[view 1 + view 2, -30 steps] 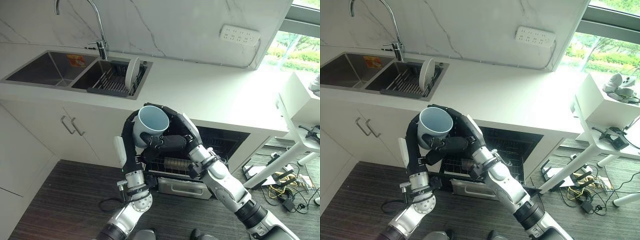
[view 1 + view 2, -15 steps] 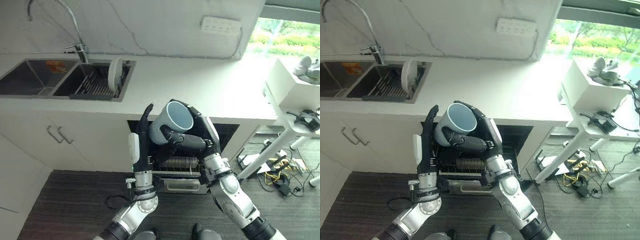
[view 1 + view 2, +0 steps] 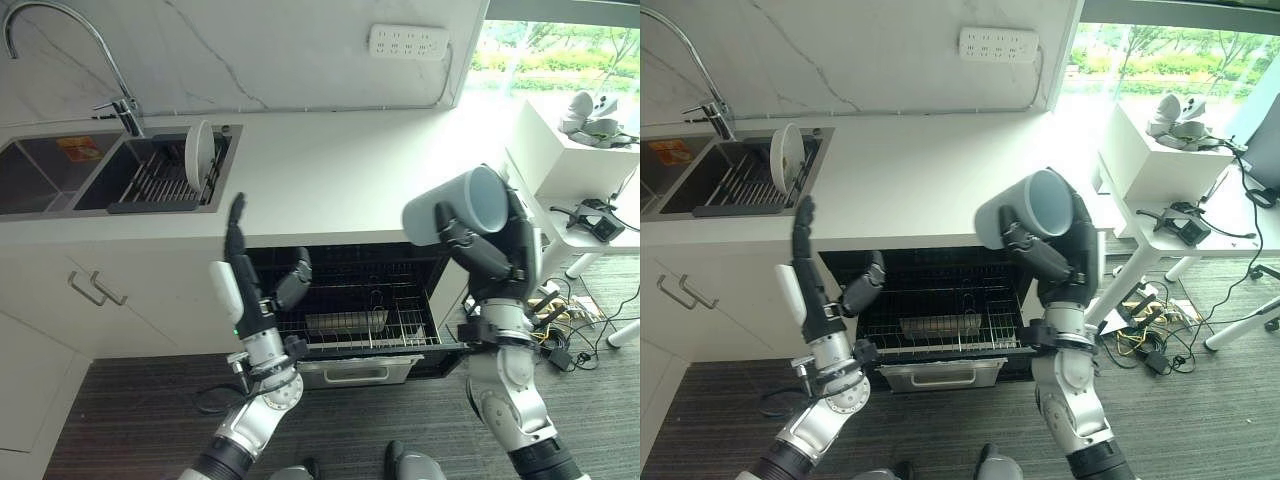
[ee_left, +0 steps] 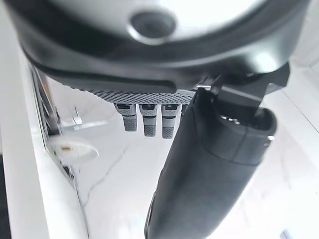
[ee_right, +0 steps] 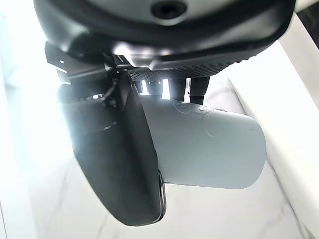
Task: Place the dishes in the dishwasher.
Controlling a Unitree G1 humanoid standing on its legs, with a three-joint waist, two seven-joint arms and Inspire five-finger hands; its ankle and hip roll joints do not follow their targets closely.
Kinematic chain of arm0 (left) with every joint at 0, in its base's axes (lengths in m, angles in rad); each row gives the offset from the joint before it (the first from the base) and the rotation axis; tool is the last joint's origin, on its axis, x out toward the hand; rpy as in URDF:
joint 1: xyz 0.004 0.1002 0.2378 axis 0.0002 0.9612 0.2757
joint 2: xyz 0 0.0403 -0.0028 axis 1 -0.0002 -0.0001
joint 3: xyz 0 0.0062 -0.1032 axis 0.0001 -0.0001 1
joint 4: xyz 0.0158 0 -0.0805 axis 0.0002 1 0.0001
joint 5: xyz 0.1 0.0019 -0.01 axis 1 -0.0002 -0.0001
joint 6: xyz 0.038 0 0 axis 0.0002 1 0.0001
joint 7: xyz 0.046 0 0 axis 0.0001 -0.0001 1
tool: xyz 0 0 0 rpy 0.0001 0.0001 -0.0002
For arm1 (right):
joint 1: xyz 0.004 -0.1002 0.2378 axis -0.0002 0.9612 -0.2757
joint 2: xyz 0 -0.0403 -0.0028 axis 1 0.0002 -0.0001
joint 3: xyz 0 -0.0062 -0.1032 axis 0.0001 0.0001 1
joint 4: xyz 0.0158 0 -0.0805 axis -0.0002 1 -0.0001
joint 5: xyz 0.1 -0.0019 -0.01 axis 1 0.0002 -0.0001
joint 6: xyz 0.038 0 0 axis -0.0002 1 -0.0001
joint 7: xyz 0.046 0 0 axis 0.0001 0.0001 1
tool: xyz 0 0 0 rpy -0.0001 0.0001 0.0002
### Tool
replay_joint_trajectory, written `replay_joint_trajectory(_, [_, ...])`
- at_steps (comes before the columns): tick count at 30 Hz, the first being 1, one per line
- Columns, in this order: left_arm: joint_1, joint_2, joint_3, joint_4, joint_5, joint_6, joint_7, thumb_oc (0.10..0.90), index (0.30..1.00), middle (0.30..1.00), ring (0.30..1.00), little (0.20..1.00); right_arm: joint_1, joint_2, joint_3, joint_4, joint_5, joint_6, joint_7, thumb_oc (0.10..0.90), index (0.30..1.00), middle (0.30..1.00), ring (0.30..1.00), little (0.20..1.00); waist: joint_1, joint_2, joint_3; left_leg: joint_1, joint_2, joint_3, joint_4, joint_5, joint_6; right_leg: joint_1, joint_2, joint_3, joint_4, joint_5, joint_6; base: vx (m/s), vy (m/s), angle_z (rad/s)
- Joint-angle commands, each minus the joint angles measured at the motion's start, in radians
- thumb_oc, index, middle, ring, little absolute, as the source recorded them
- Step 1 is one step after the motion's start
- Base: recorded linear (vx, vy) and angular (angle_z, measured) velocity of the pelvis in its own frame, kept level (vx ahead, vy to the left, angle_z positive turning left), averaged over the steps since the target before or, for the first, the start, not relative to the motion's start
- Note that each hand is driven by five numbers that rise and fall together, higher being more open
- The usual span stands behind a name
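The right hand (image 3: 1055, 262) is raised above the right end of the open dishwasher (image 3: 940, 310), its fingers curled round a pale blue cup (image 3: 1025, 208) tilted on its side, mouth facing up and right. The left hand (image 3: 810, 275) stands upright to the left with straight fingers. A white plate (image 3: 784, 172) stands on edge in the sink rack (image 3: 745, 185) at far left.

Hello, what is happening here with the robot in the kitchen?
The robot is loading a dishwasher, which stands open below the counter with its rack pulled out. Its right hand holds a pale cup up on its side, above the rack. Its left hand is open and holds nothing. A plate stands in the sink rack.
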Motion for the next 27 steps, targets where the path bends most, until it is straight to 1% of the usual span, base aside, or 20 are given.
replay_joint_trajectory(1, [-0.051, 0.043, -0.031, -0.092, 0.044, -0.037, 0.025, 0.8, 0.9, 0.9, 0.9, 0.9, -0.075, -0.013, -0.023, -0.083, -0.005, -0.125, 0.01, 0.4, 0.3, 0.3, 0.3, 0.3, -0.006, -0.004, -0.054, 0.009, -0.008, -0.015, 0.07, -0.194, 0.014, 0.084, 0.03, 0.042, 0.003, -0.147, 0.068, 0.01, 0.004, -0.04])
replay_joint_trajectory(4, [-0.042, 0.048, -0.029, -0.092, 0.05, -0.038, 0.02, 0.8, 0.9, 0.9, 0.9, 0.9, -0.062, -0.011, -0.035, -0.08, -0.014, -0.129, 0.0, 0.4, 0.3, 0.3, 0.3, 0.3, -0.013, -0.003, -0.055, 0.01, -0.006, -0.009, 0.07, -0.195, 0.013, 0.083, 0.032, 0.046, 0.003, -0.148, 0.068, 0.01, 0.002, -0.09])
replay_joint_trajectory(7, [-0.035, 0.057, -0.02, -0.092, 0.061, -0.053, -0.012, 0.8, 0.9, 0.9, 0.9, 0.9, -0.05, -0.01, -0.048, -0.073, -0.01, -0.113, 0.019, 0.4, 0.3, 0.3, 0.3, 0.3, -0.018, -0.003, -0.056, 0.011, -0.004, -0.005, 0.07, -0.196, 0.012, 0.083, 0.033, 0.049, 0.003, -0.149, 0.068, 0.01, 0.0, -0.05])
replay_joint_trajectory(8, [-0.033, 0.072, -0.019, -0.091, 0.036, -0.071, -0.1, 0.8, 0.9, 0.9, 0.9, 0.9, -0.043, -0.014, -0.048, -0.067, -0.004, -0.091, 0.038, 0.4, 0.3, 0.3, 0.3, 0.3, -0.021, -0.001, -0.059, 0.011, -0.004, -0.002, 0.07, -0.196, 0.012, 0.082, 0.035, 0.053, 0.003, -0.149, 0.069, 0.0, 0.0, 0.0])
replay_joint_trajectory(10, [-0.032, 0.089, -0.026, -0.083, 0.004, -0.101, -0.235, 0.8, 0.9, 0.9, 0.9, 0.9, -0.035, -0.017, -0.049, -0.051, 0.007, -0.066, 0.064, 0.4, 0.3, 0.3, 0.3, 0.3, -0.025, 0.002, -0.06, 0.01, -0.002, 0.002, 0.07, -0.195, 0.011, 0.08, 0.035, 0.054, 0.003, -0.149, 0.069, 0.0, 0.0, 0.0])
replay_joint_trajectory(13, [-0.019, 0.119, -0.045, -0.074, -0.047, -0.13, -0.418, 0.8, 0.9, 0.9, 0.9, 0.9, -0.023, -0.021, -0.056, -0.024, 0.022, -0.03, 0.104, 0.4, 0.3, 0.3, 0.3, 0.3, -0.029, 0.008, -0.061, 0.008, 0.0, 0.005, 0.07, -0.192, 0.009, 0.077, 0.035, 0.053, 0.003, -0.149, 0.069, 0.0, 0.014, -0.02])
replay_joint_trajectory(14, [-0.005, 0.136, -0.045, -0.076, -0.084, -0.129, -0.515, 0.8, 0.9, 0.9, 0.9, 0.9, -0.016, -0.021, -0.063, -0.006, 0.025, -0.013, 0.119, 0.4, 0.3, 0.3, 0.3, 0.3, -0.029, 0.013, -0.062, 0.007, 0.002, 0.009, 0.07, -0.191, 0.008, 0.077, 0.033, 0.05, 0.003, -0.151, 0.07, 0.02, 0.057, -0.09])
replay_joint_trajectory(15, [0.008, 0.153, -0.047, -0.07, -0.101, -0.142, -0.583, 0.8, 0.9, 0.9, 0.9, 0.9, -0.012, -0.021, -0.066, 0.012, 0.024, -0.003, 0.129, 0.4, 0.3, 0.3, 0.3, 0.3, -0.029, 0.016, -0.063, 0.007, 0.004, 0.012, 0.07, -0.189, 0.007, 0.078, 0.031, 0.046, 0.003, -0.151, 0.071, 0.03, 0.059, -0.07])
replay_joint_trajectory(16, [0.018, 0.169, -0.045, -0.069, -0.107, -0.158, -0.618, 0.8, 0.9, 0.9, 0.9, 0.9, -0.008, -0.025, -0.07, 0.025, 0.029, 0.003, 0.138, 0.4, 0.3, 0.3, 0.3, 0.3, -0.028, 0.019, -0.064, 0.006, 0.005, 0.014, 0.07, -0.188, 0.006, 0.079, 0.029, 0.042, 0.003, -0.152, 0.071, 0.05, 0.066, -0.02])
replay_joint_trajectory(17, [0.034, 0.195, -0.038, -0.069, -0.138, -0.18, -0.698, 0.8, 0.9, 0.9, 0.9, 0.9, -0.003, -0.028, -0.079, 0.051, 0.038, 0.012, 0.157, 0.4, 0.3, 0.3, 0.3, 0.3, -0.026, 0.024, -0.065, 0.005, 0.007, 0.016, 0.07, -0.186, 0.005, 0.081, 0.025, 0.034, 0.003, -0.154, 0.07, 0.04, 0.056, 0.04])
replay_joint_trajectory(20, [0.058, 0.23, -0.026, -0.083, -0.159, -0.198, -0.796, 0.8, 0.9, 0.9, 0.9, 0.9, 0.002, -0.034, -0.089, 0.077, 0.044, 0.018, 0.174, 0.4, 0.3, 0.3, 0.3, 0.3, -0.019, 0.029, -0.063, 0.0, 0.009, 0.013, 0.07, -0.181, 0.002, 0.083, 0.021, 0.023, 0.003, -0.156, 0.069, 0.03, 0.034, 0.05])
replay_joint_trajectory(23, [0.083, 0.256, -0.008, -0.096, -0.198, -0.19, -0.885, 0.8, 0.9, 0.9, 0.9, 0.9, -0.001, -0.037, -0.091, 0.107, 0.032, 0.026, 0.181, 0.4, 0.3, 0.3, 0.3, 0.3, -0.004, 0.035, -0.06, -0.005, 0.009, 0.004, 0.07, -0.177, 0.001, 0.088, 0.015, 0.007, 0.003, -0.161, 0.068, 0.02, 0.019, 0.07])
replay_joint_trajectory(25, [0.101, 0.27, 0.006, -0.101, -0.19, -0.183, -0.929, 0.8, 0.9, 0.9, 0.9, 0.9, -0.005, -0.04, -0.092, 0.12, 0.022, 0.041, 0.193, 0.4, 0.3, 0.3, 0.3, 0.3, 0.004, 0.038, -0.059, -0.005, 0.009, 0.0, 0.07, -0.174, -0.002, 0.092, 0.009, -0.003, 0.003, -0.163, 0.068, 0.04, 0.018, 0.06])
replay_joint_trajectory(27, [0.117, 0.286, 0.016, -0.102, -0.175, -0.182, -0.948, 0.8, 0.9, 0.9, 0.9, 0.9, -0.006, -0.049, -0.088, 0.13, 0.016, 0.055, 0.204, 0.4, 0.3, 0.3, 0.3, 0.3, 0.011, 0.041, -0.057, -0.005, 0.01, -0.004, 0.07, -0.169, -0.002, 0.096, 0.008, -0.009, 0.003, -0.164, 0.064, 0.04, 0.025, 0.09])
